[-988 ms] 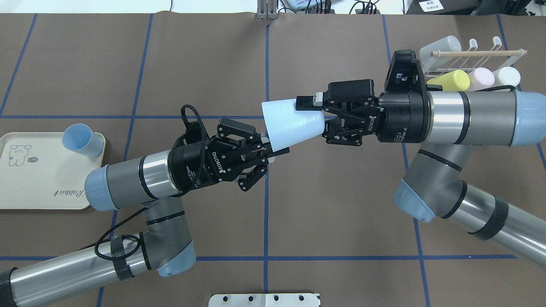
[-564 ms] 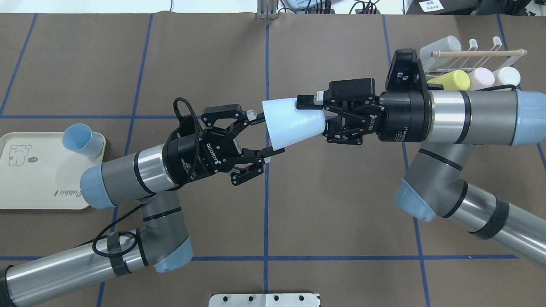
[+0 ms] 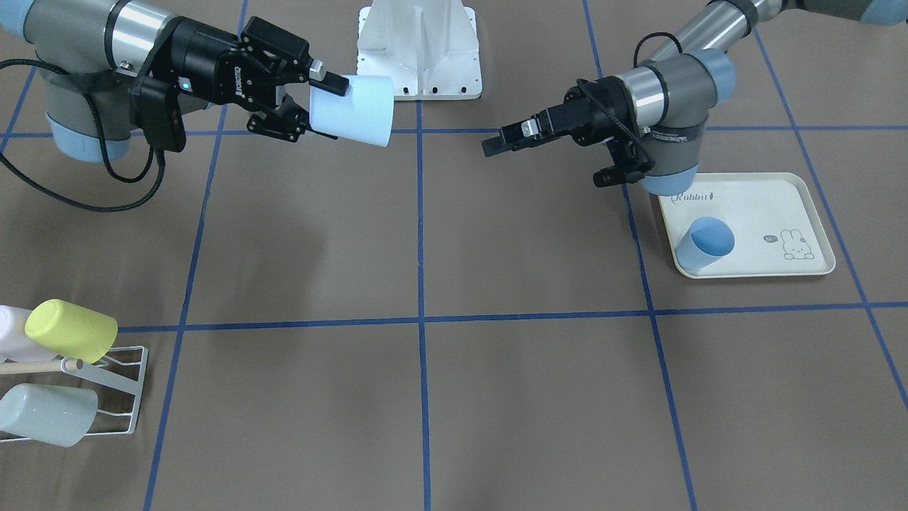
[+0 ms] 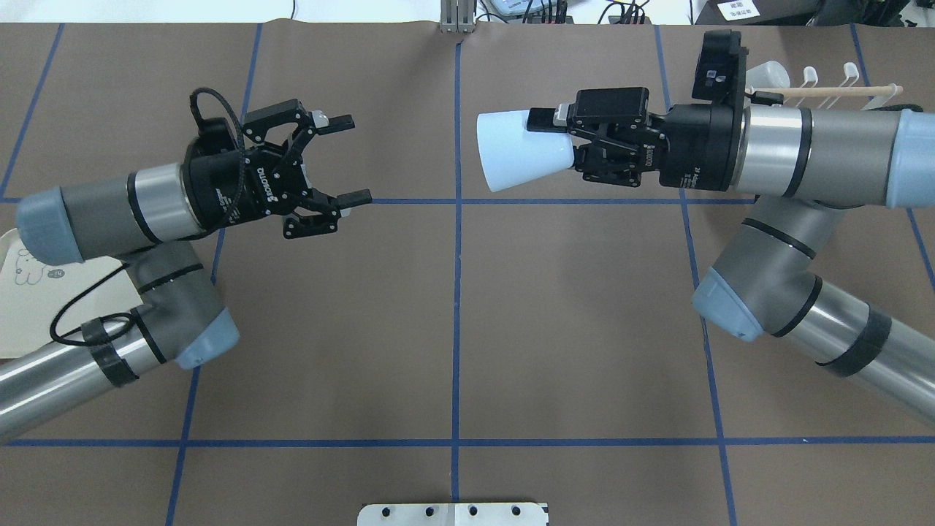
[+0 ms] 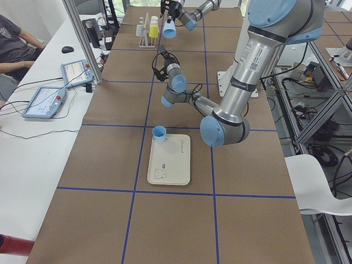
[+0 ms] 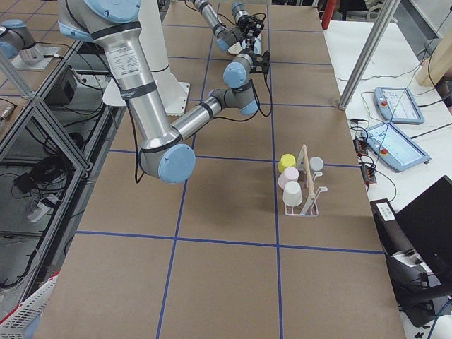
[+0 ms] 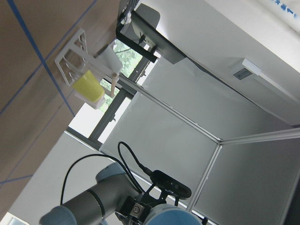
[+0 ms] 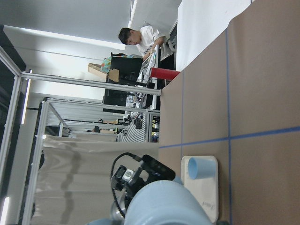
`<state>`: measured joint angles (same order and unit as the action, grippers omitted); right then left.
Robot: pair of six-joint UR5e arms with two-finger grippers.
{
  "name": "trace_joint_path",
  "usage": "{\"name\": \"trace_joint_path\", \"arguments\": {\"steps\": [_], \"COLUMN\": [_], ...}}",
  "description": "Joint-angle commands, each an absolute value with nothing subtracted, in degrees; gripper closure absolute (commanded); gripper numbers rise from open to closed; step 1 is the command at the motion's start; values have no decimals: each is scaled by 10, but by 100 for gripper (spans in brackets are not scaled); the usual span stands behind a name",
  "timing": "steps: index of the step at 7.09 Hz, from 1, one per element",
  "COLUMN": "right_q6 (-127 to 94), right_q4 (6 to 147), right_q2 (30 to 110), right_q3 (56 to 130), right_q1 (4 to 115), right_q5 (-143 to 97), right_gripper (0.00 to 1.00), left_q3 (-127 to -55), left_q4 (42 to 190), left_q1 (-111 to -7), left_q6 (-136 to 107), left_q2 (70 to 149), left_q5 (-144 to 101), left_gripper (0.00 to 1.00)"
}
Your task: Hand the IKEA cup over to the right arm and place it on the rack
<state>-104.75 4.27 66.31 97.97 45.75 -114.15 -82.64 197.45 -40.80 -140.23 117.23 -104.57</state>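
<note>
The pale blue IKEA cup (image 4: 520,150) lies sideways in the air, its wide mouth toward the table's middle. My right gripper (image 4: 549,140) is shut on its narrow end, one finger (image 4: 540,119) on the outside wall. In the front-facing view the cup (image 3: 355,110) and right gripper (image 3: 325,99) are at the upper left. My left gripper (image 4: 354,159) is open and empty, well apart from the cup, left of the centre line; it also shows in the front-facing view (image 3: 496,145). The white wire rack (image 4: 829,91) with its wooden dowel stands behind the right arm, partly hidden.
The rack (image 3: 106,383) holds a yellow cup (image 3: 71,330), a pale grey cup (image 3: 46,415) and others. A cream rabbit-print tray (image 3: 766,213) carries a darker blue cup (image 3: 706,241), below the left arm. The white robot base (image 3: 418,50) is at the near table edge.
My left gripper opened, let go of the cup's rim and drew back to the left. My right arm moved the cup toward the far side and slightly right.
</note>
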Motion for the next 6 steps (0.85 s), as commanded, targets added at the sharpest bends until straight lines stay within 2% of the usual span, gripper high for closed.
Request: {"name": "trace_joint_path", "arguments": {"steps": [1,6], "right_q6": [-953,-633], "right_q4": [169,533], "right_q2": [664,638], "right_q3": [982,979], "right_q1": [501,653], "right_q5": [-1159,-1279], "right_gripper": [88,88], "left_q3": [-826,-835], "left_q4": [1854,1591], "left_q1": [-492,-594], "left_q6": [-1274,-867], "left_q2": [1152,1093], "left_q5": [-1163,-1244], "left_gripper": [0,0]}}
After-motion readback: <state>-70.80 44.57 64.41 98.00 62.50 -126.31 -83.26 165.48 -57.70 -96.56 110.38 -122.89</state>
